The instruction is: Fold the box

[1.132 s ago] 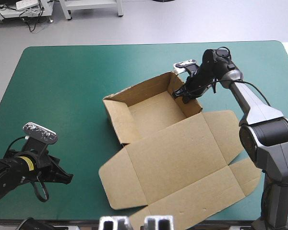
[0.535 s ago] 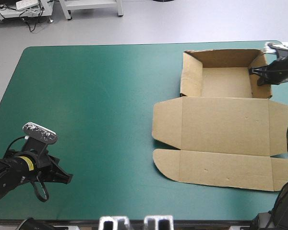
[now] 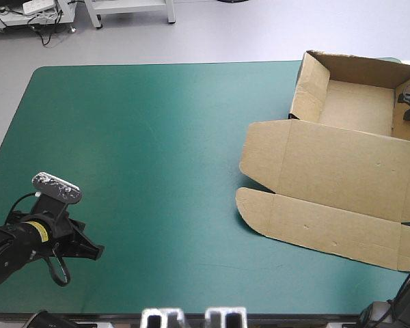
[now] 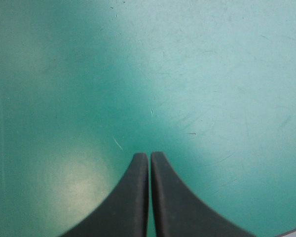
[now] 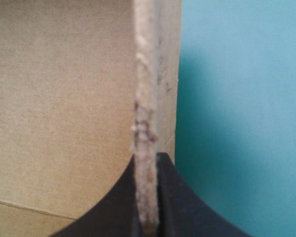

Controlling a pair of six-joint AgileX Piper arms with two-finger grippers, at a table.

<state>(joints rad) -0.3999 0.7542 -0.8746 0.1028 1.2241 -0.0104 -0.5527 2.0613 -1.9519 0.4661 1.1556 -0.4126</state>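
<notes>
Between the fingers of the right gripper (image 5: 146, 157) stands one raised wall of the brown cardboard box (image 3: 328, 164) (clamped, probably to steer it), lid flat beside. Left gripper (image 4: 149, 156), well apart, fingers together, empty.

Overhead view looks forward-down, close wrist views, box (image 3: 335, 171) wall shared

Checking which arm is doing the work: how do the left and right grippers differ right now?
The left gripper is shut on nothing, over bare teal-green cover; the right gripper is shut on a raised wall of the box. The left sits near the cover's near-left corner, the right at its far-right corner. Both are black and shut.
</notes>
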